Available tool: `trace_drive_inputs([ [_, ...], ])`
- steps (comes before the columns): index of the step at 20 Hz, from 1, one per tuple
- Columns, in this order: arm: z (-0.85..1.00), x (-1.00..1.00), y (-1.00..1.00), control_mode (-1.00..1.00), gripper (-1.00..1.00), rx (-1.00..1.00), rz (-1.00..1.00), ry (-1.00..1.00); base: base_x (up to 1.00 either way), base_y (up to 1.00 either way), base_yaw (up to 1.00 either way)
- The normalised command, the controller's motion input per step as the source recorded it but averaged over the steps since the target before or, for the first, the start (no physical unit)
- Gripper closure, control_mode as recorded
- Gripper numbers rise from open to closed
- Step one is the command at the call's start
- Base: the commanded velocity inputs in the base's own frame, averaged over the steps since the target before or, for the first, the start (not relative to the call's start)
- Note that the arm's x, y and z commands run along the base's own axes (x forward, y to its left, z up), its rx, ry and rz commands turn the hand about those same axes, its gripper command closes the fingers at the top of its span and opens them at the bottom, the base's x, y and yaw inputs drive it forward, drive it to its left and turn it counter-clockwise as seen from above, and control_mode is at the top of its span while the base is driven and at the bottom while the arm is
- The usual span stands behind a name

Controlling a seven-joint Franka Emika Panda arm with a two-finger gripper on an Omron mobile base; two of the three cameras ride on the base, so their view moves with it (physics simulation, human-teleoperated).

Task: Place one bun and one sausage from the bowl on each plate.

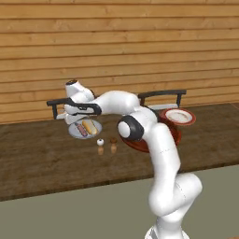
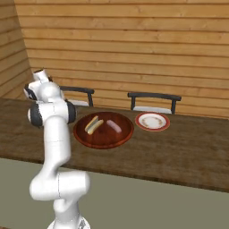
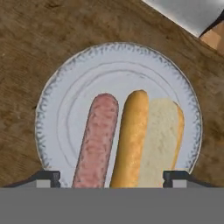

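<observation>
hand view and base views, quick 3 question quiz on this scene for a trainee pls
1. True or false: the pale plate under the gripper holds both a sausage and a bun.
2. What food lies in the wooden bowl? A) nothing B) one bun and one sausage C) two buns only
3. Fill in: the red-rimmed plate holds ___ food.

Key
1. True; they lie side by side.
2. B; a bun and a sausage lie apart in it.
3. no
</observation>
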Motion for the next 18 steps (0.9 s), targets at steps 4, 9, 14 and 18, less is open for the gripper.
trace_drive_inputs([
  [4, 0.66, -0.98, -1.0, -1.0, -1.0, 0.24, -0.07, -0.01, 0.0, 0.0, 0.0],
  [9, 0.48, -1.0, -1.0, -1.0, -1.0, 0.25, -0.15, 0.01, 0.0, 0.0, 0.0],
  [14, 0.3, -1.0, -1.0, -1.0, -1.0, 0.18, -0.24, 0.07, 0.0, 0.0, 0.0],
  [18, 0.15, -1.0, -1.0, -1.0, -1.0, 0.09, -0.27, 0.02, 0.0, 0.0, 0.0],
])
